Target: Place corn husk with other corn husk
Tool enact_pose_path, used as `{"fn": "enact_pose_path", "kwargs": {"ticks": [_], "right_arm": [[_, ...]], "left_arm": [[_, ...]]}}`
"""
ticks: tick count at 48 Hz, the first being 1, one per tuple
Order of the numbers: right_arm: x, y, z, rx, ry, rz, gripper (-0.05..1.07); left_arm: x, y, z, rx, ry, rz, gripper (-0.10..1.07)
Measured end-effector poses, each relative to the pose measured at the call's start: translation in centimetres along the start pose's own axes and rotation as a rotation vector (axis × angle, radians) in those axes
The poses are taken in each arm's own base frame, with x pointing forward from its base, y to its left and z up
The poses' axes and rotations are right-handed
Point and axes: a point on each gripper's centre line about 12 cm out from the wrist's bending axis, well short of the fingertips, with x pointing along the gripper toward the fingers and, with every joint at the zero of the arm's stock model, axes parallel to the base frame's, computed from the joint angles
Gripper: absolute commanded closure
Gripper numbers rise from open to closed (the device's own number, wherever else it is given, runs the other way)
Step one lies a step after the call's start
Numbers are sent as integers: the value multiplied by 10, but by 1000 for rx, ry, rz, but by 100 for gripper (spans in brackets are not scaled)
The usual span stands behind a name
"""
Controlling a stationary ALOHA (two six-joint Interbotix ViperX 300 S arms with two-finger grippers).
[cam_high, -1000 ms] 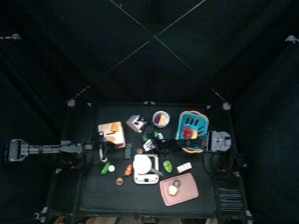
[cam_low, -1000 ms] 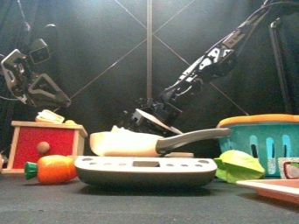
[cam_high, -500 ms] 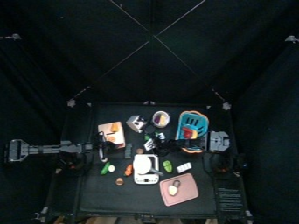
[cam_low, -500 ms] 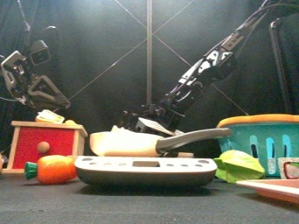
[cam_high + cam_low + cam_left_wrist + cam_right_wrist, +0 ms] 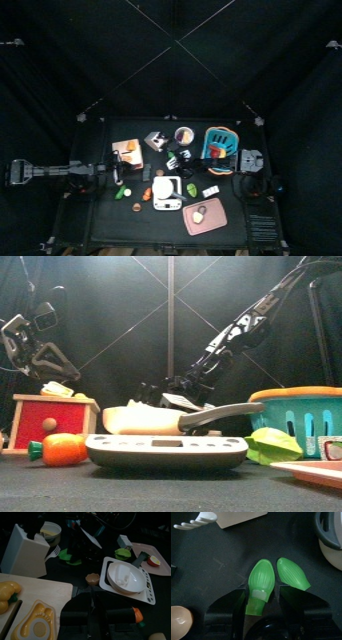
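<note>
Two green corn husks lying side by side on the black worktop (image 5: pixel 211 587), near the scale: one corn husk (image 5: pixel 260 586) between the spread jaws of the right end effector (image 5: pixel 260 601), ungripped, the other corn husk (image 5: pixel 294 573) just beside it. Right arm reaching down mid-table behind the white kitchen scale (image 5: pixel 167 451). Left end effector (image 5: pixel 99 618) held back at table's left; jaw state unclear.
</note>
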Motion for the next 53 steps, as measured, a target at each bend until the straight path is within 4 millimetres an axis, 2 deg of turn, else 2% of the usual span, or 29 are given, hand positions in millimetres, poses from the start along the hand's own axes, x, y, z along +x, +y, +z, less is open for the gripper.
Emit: {"fn": "enact_pose_path", "kwargs": {"ticks": [16,35,45,53], "right_arm": [[-7,-5,5,-2,-15,-30,1],[-33,1,21,21,-62,-13,1],[-54,14,20,23,-76,33,1],[-68,22,11,16,-67,63,1]], "left_arm": [[0,0,0,0,0,-1,48],[0,0,0,0,2,-1,48],[1,0,3,2,-4,-1,48],[1,1,3,3,-5,4,48]]}}
